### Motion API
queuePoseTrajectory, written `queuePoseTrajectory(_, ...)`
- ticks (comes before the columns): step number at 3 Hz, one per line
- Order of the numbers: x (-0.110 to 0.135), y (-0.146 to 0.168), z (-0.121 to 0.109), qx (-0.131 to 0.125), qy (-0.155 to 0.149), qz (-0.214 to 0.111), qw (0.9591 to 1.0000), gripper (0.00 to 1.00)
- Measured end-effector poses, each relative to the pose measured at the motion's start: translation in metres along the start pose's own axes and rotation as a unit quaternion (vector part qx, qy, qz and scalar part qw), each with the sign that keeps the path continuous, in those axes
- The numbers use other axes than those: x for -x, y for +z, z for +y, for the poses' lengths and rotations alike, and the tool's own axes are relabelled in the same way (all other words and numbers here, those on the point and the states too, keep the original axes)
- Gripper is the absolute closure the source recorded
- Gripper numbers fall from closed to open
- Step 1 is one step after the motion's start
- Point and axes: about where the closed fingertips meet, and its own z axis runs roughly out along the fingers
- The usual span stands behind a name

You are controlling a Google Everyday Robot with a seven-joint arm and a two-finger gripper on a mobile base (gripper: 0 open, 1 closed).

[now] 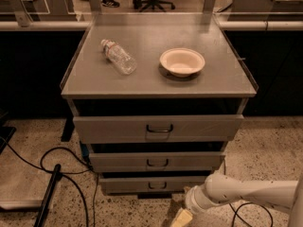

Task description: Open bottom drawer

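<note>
The bottom drawer is the lowest and smallest grey front of the cabinet, with a small dark loop handle at its centre. It sits shut or nearly shut, no tray showing. My white arm comes in from the lower right, and my gripper hangs low at the bottom edge, in front of the drawer's right half, below its handle. Only one pale yellowish tip of the gripper shows.
Above are the mid-sized drawer and the large top drawer. On the cabinet top lie a plastic bottle and a pale bowl. Black cables trail on the speckled floor at left.
</note>
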Motion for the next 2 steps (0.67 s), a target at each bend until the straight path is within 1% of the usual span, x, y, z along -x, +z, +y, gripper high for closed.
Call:
queuePoseTrajectory(1,0.0051,0.0139,-0.0253,-0.03,-0.013,-0.012,0.9994,0.0)
queuePoseTrajectory(2,0.005,0.0139,-0.0253,-0.03,-0.013,-0.012,0.9994,0.0)
